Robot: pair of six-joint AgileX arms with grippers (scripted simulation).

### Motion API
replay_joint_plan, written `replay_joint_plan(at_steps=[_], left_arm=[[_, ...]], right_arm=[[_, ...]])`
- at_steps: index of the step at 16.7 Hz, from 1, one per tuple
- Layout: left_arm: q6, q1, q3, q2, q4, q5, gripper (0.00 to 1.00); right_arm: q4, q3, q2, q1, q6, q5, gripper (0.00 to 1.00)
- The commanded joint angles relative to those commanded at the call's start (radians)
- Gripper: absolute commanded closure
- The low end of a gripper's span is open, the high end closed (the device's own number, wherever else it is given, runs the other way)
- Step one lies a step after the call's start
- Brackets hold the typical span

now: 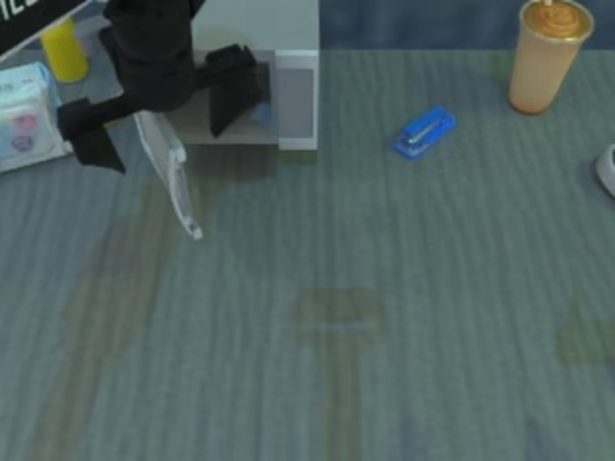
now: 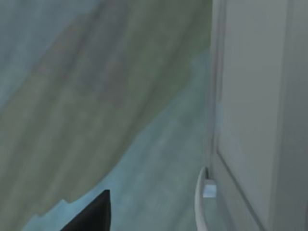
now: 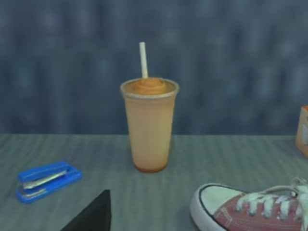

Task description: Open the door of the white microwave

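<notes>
Since size is the order we're going in, the table [image 1: 384, 336] comes first: a grey-green woven-looking top with a few brownish stains, filling most of the top view. Next is the white microwave [image 1: 259, 24], sitting at the far edge toward the table's left, with its narrow control panel [image 1: 296, 101] facing us. Its door [image 1: 168, 173] is swung well open, sticking out from the cavity's left side toward the near edge, so we see it nearly edge-on with the pale bar handle [image 1: 187, 216] at its free end; the left wrist view catches that same handle [image 2: 199, 202] curving beside the door panel [image 2: 250, 106]. Our left gripper [image 1: 159, 106] hovers right over the hinge end of the door, fingers spread wide apart, one dark finger to the left of the door and the other in front of the open cavity, clamped on nothing. Our right gripper [image 3: 91, 214] only shows as one dark finger in its own wrist view, so we can't tell how its fingers sit. Smaller stuff: an orange drink cup [image 1: 548, 53] with a straw at far right, a white-blue packet [image 1: 24, 115] at far left, a yellow bottle [image 1: 62, 48] behind it, a pink sneaker [image 3: 255, 209], and a blue stapler [image 1: 425, 133] between microwave and cup.
</notes>
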Motion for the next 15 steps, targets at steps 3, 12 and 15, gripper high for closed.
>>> replay_joint_plan(at_steps=[3, 12, 15], left_arm=[[0.002, 0.002, -0.022, -0.002, 0.021, 0.000, 0.00], [0.002, 0.002, -0.022, -0.002, 0.021, 0.000, 0.53], [0.002, 0.002, -0.022, -0.002, 0.021, 0.000, 0.75]], right_arm=[[0.000, 0.000, 0.000, 0.000, 0.000, 0.000, 0.00], [0.000, 0.000, 0.000, 0.000, 0.000, 0.000, 0.00], [0.000, 0.000, 0.000, 0.000, 0.000, 0.000, 0.00]])
